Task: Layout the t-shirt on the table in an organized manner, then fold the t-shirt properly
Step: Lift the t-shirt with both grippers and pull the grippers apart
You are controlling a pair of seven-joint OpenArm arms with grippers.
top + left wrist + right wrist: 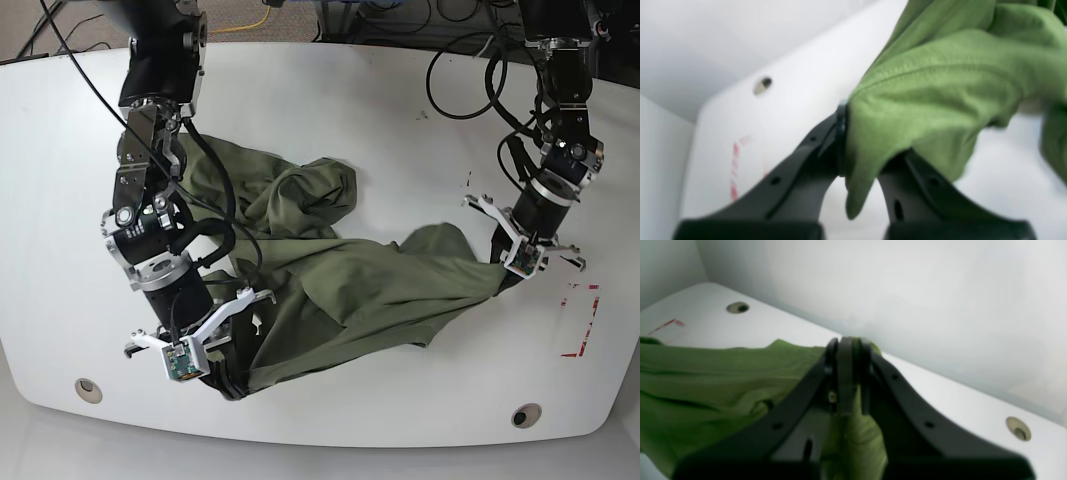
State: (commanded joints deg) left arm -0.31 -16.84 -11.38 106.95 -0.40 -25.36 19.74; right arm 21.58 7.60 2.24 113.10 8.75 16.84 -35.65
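The t-shirt [330,270] lies rumpled across mid-table [330,90], stretched between both arms and not yet flat. Right gripper [848,373] is closed on an edge at the near side; left gripper [860,156] is clamped on a hem toward the red tape [580,320]. Laying-out step in hand. Next move likely needs both pulling apart evenly to tension and spread the cloth.

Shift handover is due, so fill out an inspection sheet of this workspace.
Surface: glossy white table, two grommet holes, red tape marks near one edge.
Job's things: olive t-shirt bunched and wrinkled, not laid flat.
Clutter: nothing seen.
Grippers: left claw shut on a t-shirt edge; right claw shut on another edge.
Cables: black cables run along both arms.
Surroundings: floor and loose wires past the table's far edge.
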